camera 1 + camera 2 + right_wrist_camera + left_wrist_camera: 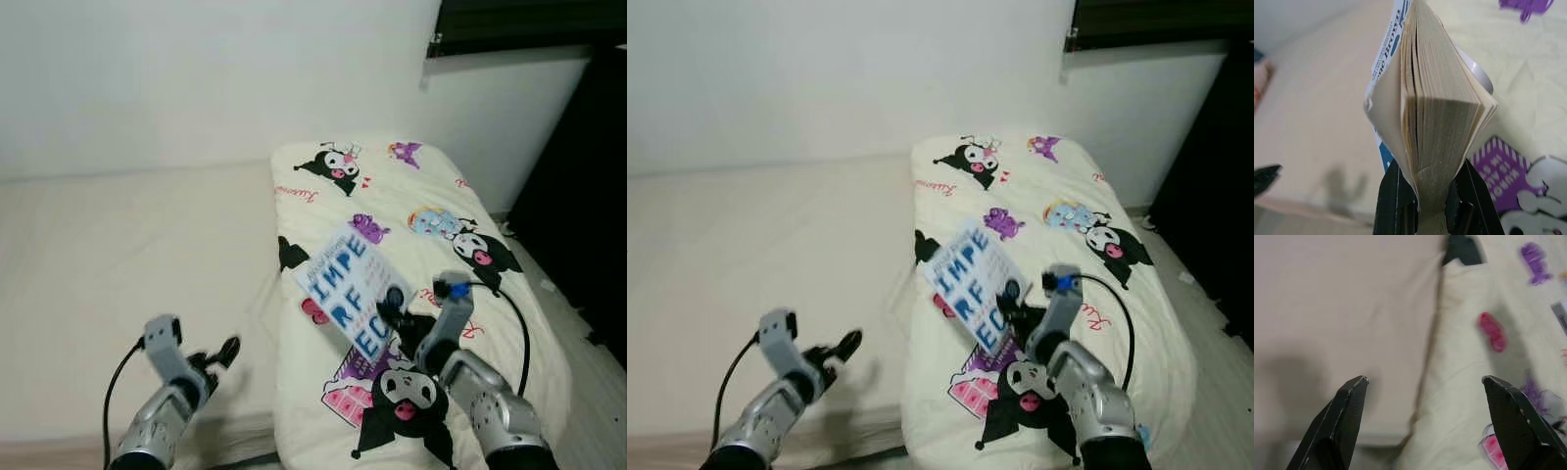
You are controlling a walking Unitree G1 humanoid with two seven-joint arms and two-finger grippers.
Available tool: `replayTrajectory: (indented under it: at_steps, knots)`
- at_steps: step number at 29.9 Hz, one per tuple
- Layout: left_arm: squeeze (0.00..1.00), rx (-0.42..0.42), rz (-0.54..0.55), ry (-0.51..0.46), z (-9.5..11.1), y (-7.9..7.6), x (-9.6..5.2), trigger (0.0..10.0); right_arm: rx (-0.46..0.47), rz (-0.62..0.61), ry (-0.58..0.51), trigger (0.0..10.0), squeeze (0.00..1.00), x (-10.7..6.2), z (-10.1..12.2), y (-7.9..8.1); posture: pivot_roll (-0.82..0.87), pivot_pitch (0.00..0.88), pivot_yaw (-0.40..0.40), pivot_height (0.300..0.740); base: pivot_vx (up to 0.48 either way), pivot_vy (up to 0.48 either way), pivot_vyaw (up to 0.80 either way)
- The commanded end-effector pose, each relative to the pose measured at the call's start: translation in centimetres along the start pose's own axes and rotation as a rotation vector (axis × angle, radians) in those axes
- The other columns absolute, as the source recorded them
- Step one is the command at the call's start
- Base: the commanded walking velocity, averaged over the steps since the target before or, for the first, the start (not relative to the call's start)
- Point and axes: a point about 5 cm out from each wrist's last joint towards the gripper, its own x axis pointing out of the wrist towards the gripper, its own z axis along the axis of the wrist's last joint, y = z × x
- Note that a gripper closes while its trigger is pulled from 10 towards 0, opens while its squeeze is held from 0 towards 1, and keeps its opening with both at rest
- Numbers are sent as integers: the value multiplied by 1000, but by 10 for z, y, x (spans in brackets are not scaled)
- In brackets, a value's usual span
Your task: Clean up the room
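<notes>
I have the right gripper (pixel 1431 196) clamped on the bottom edge of the book (pixel 351 291), holding it tilted above the cartoon-print quilt (pixel 431 196), so the pages fan loose. My left gripper (pixel 1425 396) hangs wide open and empty over the seam between the quilt and the bare mattress (pixel 127 264), ready to help.

A thick white paperback book (pixel 351 292) with big blue cover lettering hangs tilted, pages fanning, above the cartoon-printed cream quilt (pixel 509 323).
</notes>
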Motion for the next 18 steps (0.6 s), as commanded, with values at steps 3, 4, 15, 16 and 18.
replayTrajectory:
  at_steps: [3, 4, 15, 16, 18]
  knots:
    - [0, 41, 111, 43, -12, 23, -12, 10000, -47, 7, 4, 10000, 0, 1, -9, 0, -74, 117, 26, 740, 0, 0, 775]
    - [0, 51, 149, 73, -19, 31, -17, 10000, -51, 1, 21, 10000, 0, 0, -16, -2, -75, 118, 27, 740, 0, 0, 775]
    - [0, -29, 390, 247, -66, 61, -49, 10000, -27, -11, 126, 10000, 0, -5, -61, -10, -72, 125, 27, 740, 0, 0, 773]
    - [0, -29, 390, 247, -66, 61, -49, 10000, -27, -11, 126, 10000, 0, -5, -61, -10, -72, 125, 27, 740, 0, 0, 769]
    - [0, -38, 420, 283, -74, 64, -55, 10000, -19, -11, 136, 10000, 0, -6, -65, -10, -72, 126, 27, 740, 0, 0, 769]
